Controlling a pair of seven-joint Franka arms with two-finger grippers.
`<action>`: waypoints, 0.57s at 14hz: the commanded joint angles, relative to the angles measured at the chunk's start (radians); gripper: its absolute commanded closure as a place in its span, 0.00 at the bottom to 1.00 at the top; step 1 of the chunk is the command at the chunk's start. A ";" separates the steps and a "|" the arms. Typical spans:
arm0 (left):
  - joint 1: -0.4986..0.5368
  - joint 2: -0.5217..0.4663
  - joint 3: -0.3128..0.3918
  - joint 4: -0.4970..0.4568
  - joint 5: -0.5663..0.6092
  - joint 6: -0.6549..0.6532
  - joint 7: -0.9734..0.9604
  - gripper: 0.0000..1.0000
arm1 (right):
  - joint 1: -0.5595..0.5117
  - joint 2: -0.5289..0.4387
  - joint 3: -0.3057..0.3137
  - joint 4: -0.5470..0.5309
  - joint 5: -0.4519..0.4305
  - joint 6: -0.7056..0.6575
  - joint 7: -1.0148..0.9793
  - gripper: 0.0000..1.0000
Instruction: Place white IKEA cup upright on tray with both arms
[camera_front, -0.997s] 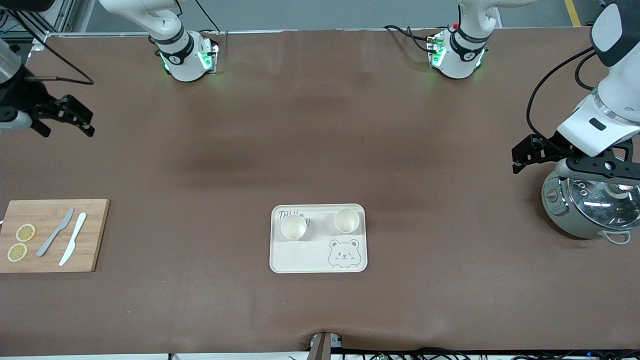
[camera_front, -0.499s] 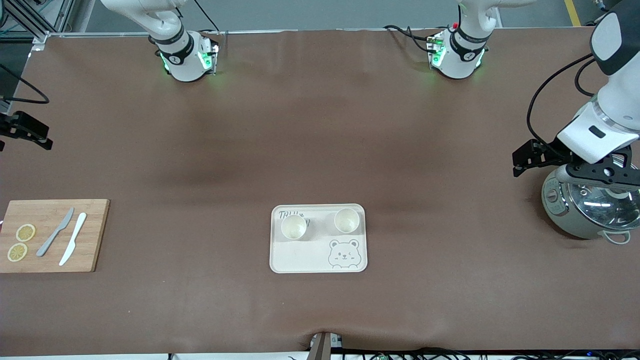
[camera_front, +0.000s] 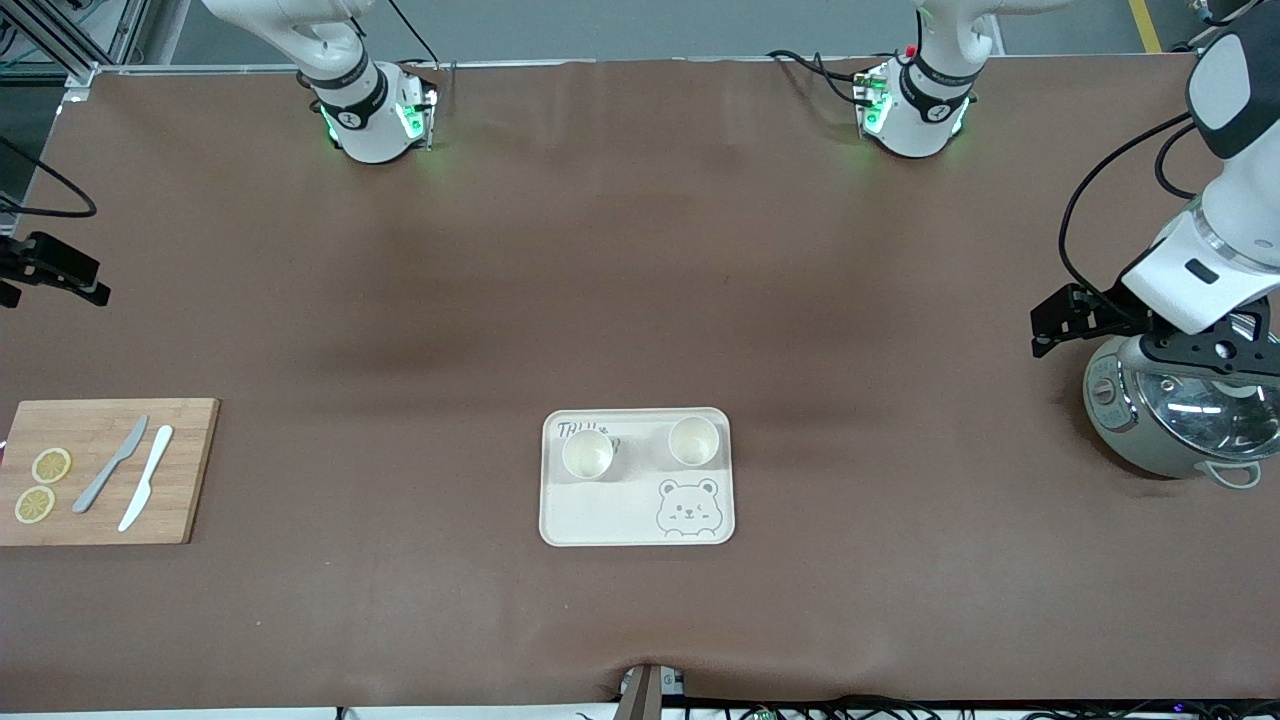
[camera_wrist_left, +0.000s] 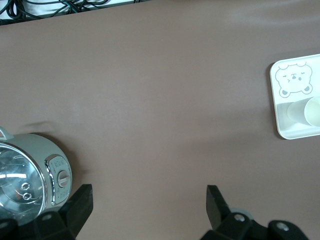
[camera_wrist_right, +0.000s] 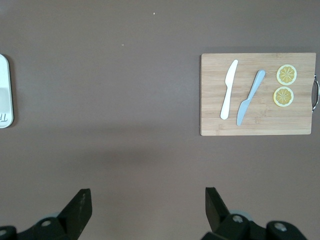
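Note:
The cream tray (camera_front: 610, 510) with the grey bear face lies on the brown table, at the middle and near the front camera. Two white cups stand upright on it, one (camera_front: 587, 455) toward the right arm's end and one (camera_front: 693, 441) toward the left arm's end. My left gripper (camera_front: 1052, 322) is open and empty over bare table beside a rice cooker, well away from the tray. In the left wrist view the left gripper (camera_wrist_left: 149, 195) sees the tray (camera_wrist_left: 295, 75) and one cup (camera_wrist_left: 314, 111). My right gripper (camera_front: 62, 278) is open and empty over the table's edge at the right arm's end. In the right wrist view the right gripper (camera_wrist_right: 147, 196) is over bare table.
A rice cooker (camera_front: 1180, 410) with a glass lid stands at the left arm's end and shows in the left wrist view (camera_wrist_left: 30, 175). A wooden cutting board (camera_front: 100, 500) with two knives and lemon slices lies at the right arm's end, also in the right wrist view (camera_wrist_right: 260, 120).
My right gripper has moved outward toward the right arm's end of the table. My left gripper has barely moved. The cups and tray have not moved.

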 joint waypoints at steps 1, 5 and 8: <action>0.002 0.006 -0.005 0.013 0.022 0.003 -0.006 0.00 | -0.033 0.029 0.011 0.047 0.014 -0.010 0.010 0.00; 0.001 0.009 -0.003 0.013 0.024 0.003 -0.007 0.00 | -0.033 0.035 0.015 0.076 0.026 -0.011 0.007 0.00; 0.002 0.008 -0.005 0.012 0.037 0.003 -0.007 0.00 | -0.005 0.035 0.020 0.095 0.026 -0.022 0.010 0.00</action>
